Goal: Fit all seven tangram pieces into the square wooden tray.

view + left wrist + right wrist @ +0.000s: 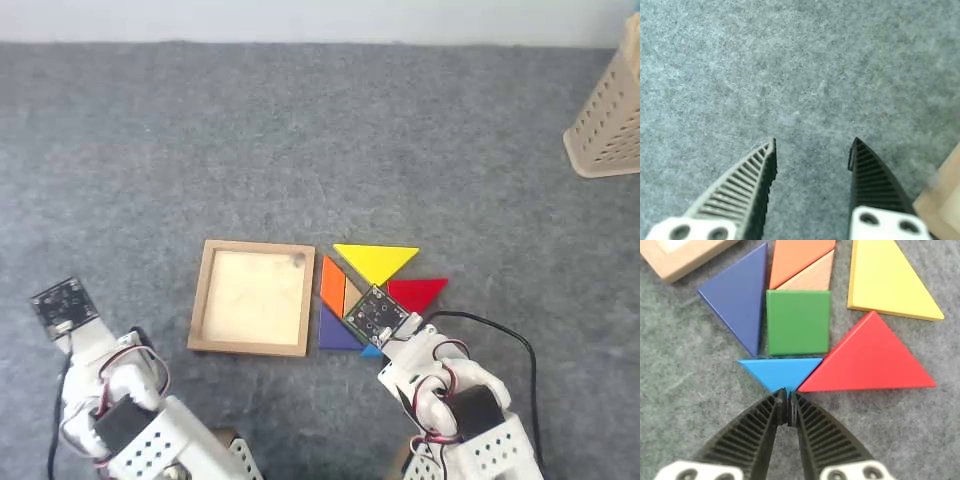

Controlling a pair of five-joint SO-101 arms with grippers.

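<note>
Grey felt covers the bench, and a perforated beige basket stands at its far right corner, well apart from the work. The square wooden tray lies flat near the middle with its floor bare; no piece is seated yet.

All seven pieces lie in one tight cluster just beside the tray's right wall: the large yellow triangle, the large red triangle, the green square, the dark blue triangle, the orange parallelogram, the plain wood triangle and the small light blue triangle.

My right hand hangs low at the cluster's near edge. Its fingers are pressed together with nothing between them, and the tips sit at the apex of the small light blue triangle; I cannot tell whether they touch it. My left hand is partly open over bare felt, with a corner of the tray beside it.

Assessment: the pieces look thin, rigid and light, and I judge their smooth painted faces to be slippery. They lie flat with edges abutting, leaving little finger room. I would take an outer piece first, pinching across its free edges. A triangle's converging sides may squirt out of the grip, so I would nudge it clear of its neighbours beforehand.
</note>
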